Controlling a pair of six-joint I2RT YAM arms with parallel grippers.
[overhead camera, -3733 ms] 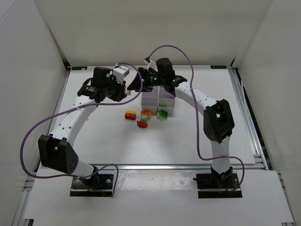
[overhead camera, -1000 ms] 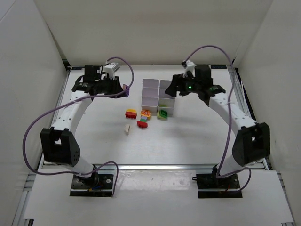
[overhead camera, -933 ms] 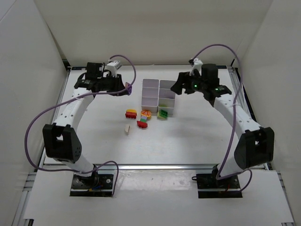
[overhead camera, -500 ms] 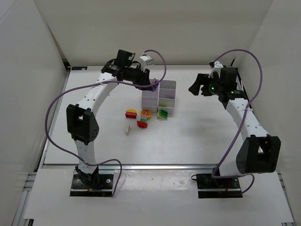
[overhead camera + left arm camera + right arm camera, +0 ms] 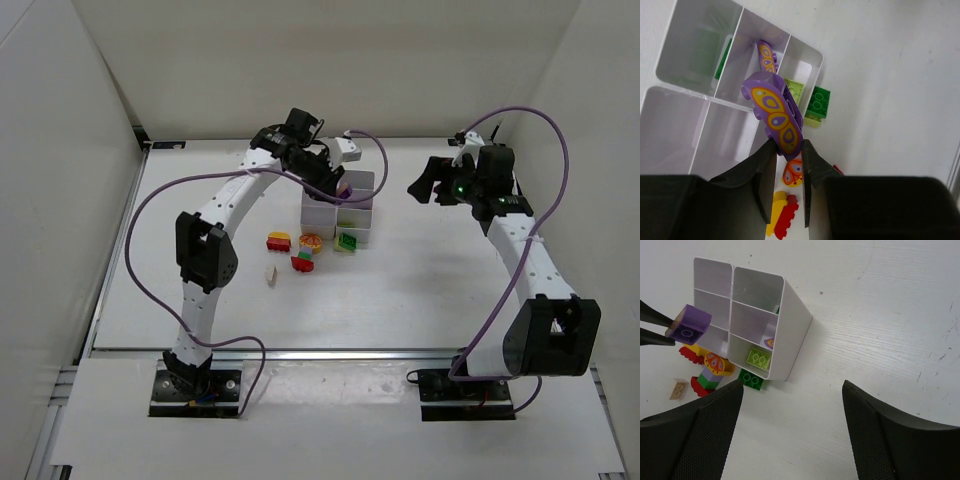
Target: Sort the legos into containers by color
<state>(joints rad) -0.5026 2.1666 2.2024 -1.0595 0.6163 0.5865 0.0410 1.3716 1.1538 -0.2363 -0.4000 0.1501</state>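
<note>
The white bench (image 5: 420, 290) holds everything. The containers (image 5: 790, 330) sit on it. They are six small white boxes joined together with open tops.

The left hand (image 5: 788, 145) is up above the containers. Its two fingers are squeezed onto a purple lego (image 5: 774, 112) with yellow and orange spots, like a butterfly wing. The lego hangs over the boxes.

The right hand (image 5: 422, 186) is off to the right of the containers, well apart from them. Its fingers are spread wide and it has nothing in it.

Some legos are already inside the containers. One box has a light green brick (image 5: 758, 358). The next box has another purple wing piece (image 5: 766, 57). A box past that has a green piece (image 5: 722, 59).

More legos lie on the bench on the side of the containers nearest the arm bases. A dark green brick (image 5: 750, 380) is just beside the wall. An orange round piece (image 5: 794, 172) and a red and yellow piece (image 5: 782, 215) are near. A tiny tan piece (image 5: 678, 389) lies farther out.
</note>
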